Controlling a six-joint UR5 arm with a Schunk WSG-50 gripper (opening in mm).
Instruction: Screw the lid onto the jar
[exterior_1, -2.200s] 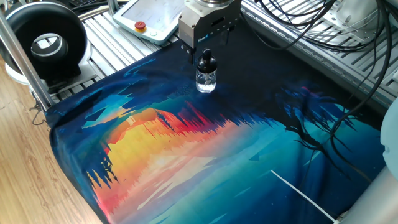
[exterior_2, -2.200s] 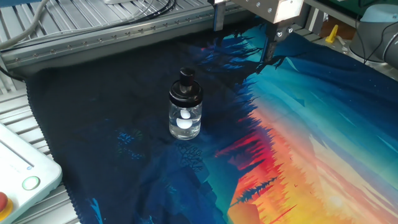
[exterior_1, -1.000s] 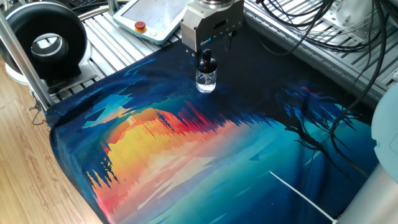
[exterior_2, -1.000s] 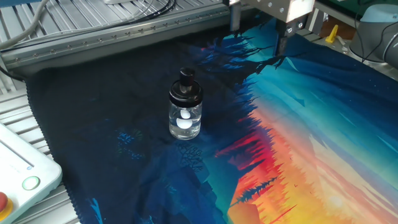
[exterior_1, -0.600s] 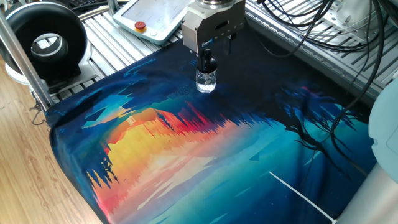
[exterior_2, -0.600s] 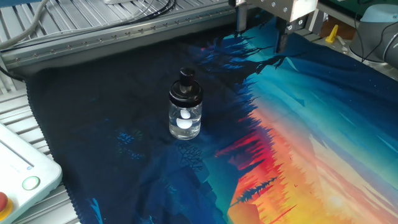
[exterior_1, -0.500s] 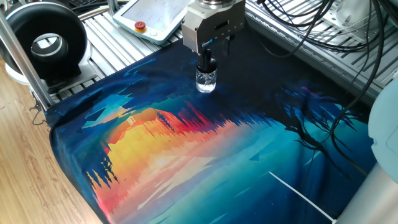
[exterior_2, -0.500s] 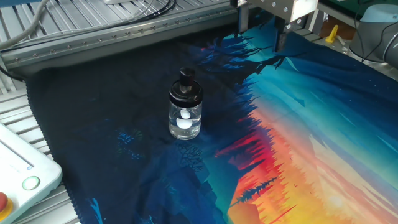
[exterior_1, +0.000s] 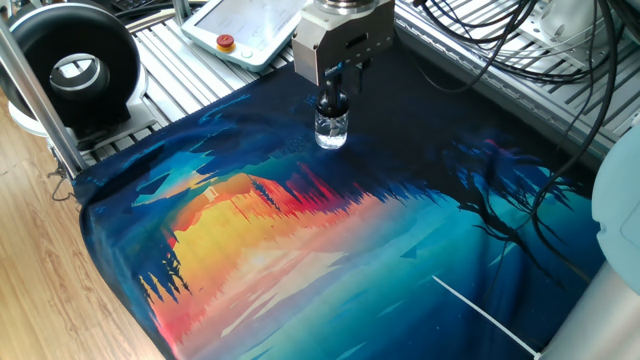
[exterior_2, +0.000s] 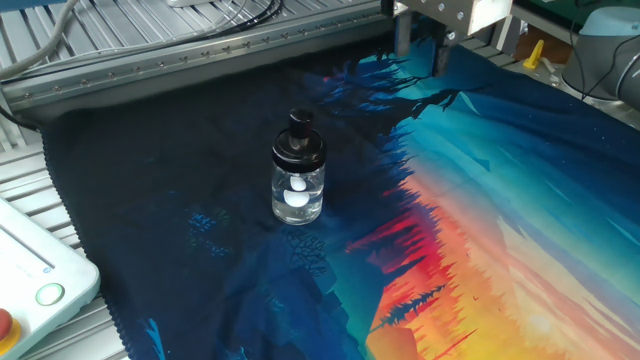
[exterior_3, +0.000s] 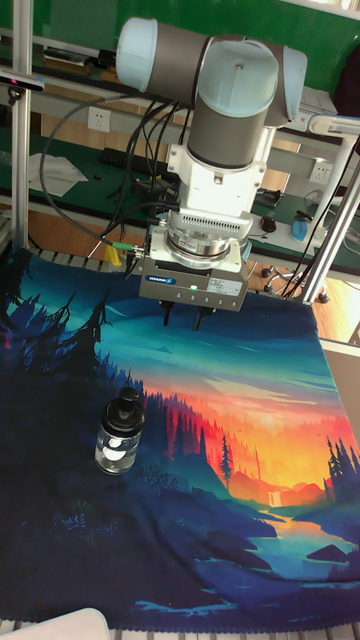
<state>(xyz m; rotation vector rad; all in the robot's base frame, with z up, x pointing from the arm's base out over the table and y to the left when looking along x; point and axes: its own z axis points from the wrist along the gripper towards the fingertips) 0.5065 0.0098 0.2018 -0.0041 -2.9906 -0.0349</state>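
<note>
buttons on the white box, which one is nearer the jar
The green-ringed button. It lies on the side of the white box toward the jar; the red button sits farther off, at the picture's left edge.

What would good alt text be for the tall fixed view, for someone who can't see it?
A grey robot arm's gripper hangs above a colourful landscape-print cloth, up and to the right of a small glass jar and not touching it. The jar stands upright with its black lid on top.
</note>
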